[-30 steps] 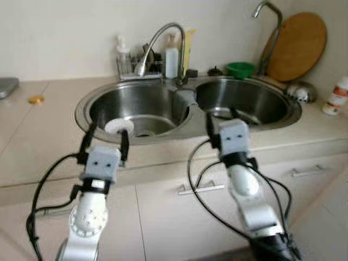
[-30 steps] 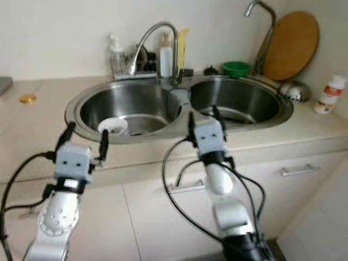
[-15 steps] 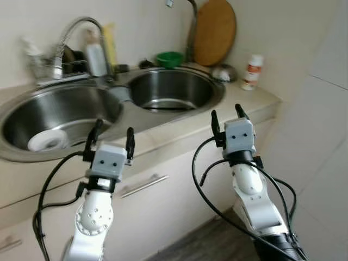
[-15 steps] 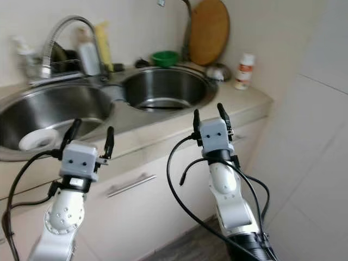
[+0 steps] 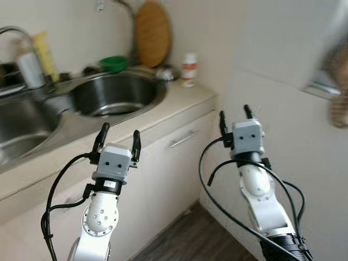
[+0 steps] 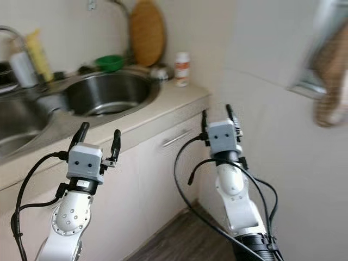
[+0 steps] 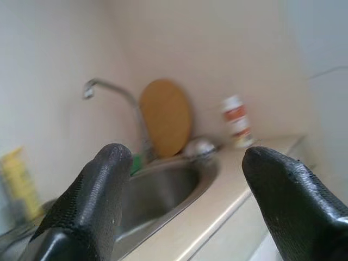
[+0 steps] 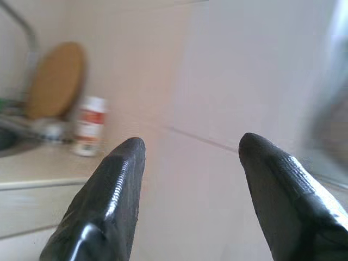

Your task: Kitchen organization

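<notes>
Starting at the left, a round stainless-steel sink basin sits in the beige countertop, with a green bowl, a round wooden cutting board and a white bottle with a red label behind it. Before the cabinets, the left gripper hovers wide apart, empty. Further right, the right gripper faces the white wall, likewise spread and empty.

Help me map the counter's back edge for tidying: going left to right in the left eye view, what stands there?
Yellow bottle → green bowl → wooden cutting board → white bottle with an orange label.
</notes>
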